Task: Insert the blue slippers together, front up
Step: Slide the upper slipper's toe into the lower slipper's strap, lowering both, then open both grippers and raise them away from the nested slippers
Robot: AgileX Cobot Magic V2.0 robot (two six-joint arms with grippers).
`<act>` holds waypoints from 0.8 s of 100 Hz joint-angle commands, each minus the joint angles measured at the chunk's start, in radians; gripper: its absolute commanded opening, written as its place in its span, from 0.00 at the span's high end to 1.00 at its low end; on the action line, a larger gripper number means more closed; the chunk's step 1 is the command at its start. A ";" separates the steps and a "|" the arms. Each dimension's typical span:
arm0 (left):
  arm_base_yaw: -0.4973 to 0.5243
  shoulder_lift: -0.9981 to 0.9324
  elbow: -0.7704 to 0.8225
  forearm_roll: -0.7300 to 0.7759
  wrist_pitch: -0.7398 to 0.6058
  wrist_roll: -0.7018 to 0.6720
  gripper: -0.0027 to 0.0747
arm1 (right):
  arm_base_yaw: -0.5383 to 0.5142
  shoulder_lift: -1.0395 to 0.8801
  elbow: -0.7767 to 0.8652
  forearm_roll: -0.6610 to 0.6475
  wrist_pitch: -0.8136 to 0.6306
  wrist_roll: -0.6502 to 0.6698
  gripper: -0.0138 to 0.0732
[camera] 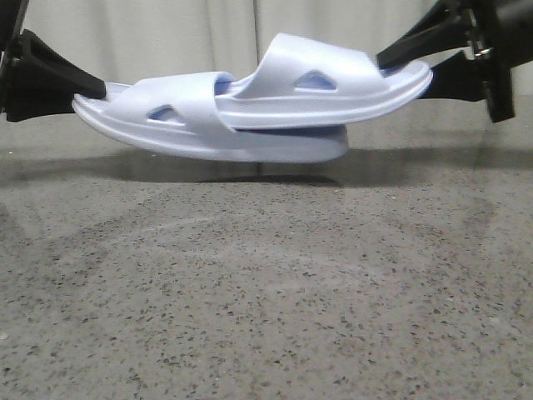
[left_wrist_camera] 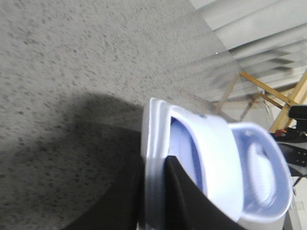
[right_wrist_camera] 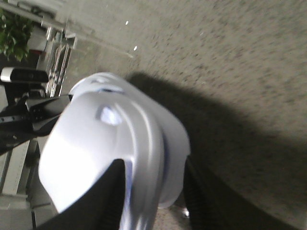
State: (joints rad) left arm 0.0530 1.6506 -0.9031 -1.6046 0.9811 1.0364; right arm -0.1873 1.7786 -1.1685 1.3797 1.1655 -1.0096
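Note:
Both blue slippers are held in the air over the table, nested. The lower slipper (camera: pixel 208 137) has its strap at the left. The upper slipper (camera: pixel 333 79) reaches in under that strap from the right and tilts up to the right. My left gripper (camera: pixel 90 93) is shut on the lower slipper's left end. In the left wrist view the gripper (left_wrist_camera: pixel 156 172) clamps the sole edge of the slipper (left_wrist_camera: pixel 216 143). My right gripper (camera: pixel 404 71) is opening at the upper slipper's right end. In the right wrist view the gripper (right_wrist_camera: pixel 153 187) opens around the sole of that slipper (right_wrist_camera: pixel 91 143).
The grey speckled table (camera: pixel 266 292) lies below the slippers, with their shadow under them. A pale curtain (camera: pixel 166 33) hangs behind. A wooden frame (left_wrist_camera: pixel 268 93) and equipment stand beyond the table's edge.

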 commanded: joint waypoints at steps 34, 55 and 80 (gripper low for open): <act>-0.003 -0.036 -0.025 -0.054 -0.002 0.073 0.94 | -0.181 -0.146 -0.031 0.048 0.144 -0.014 0.56; -0.003 -0.036 -0.025 -0.051 -0.002 0.184 0.80 | -0.181 -0.150 -0.031 0.052 0.144 -0.009 0.56; -0.001 -0.036 -0.053 -0.032 0.015 0.290 0.39 | -0.181 -0.150 -0.031 0.052 0.144 -0.004 0.56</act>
State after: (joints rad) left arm 0.0563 1.6506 -0.9114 -1.5938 0.9350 1.2899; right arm -0.3624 1.6788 -1.1685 1.3638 1.1834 -1.0095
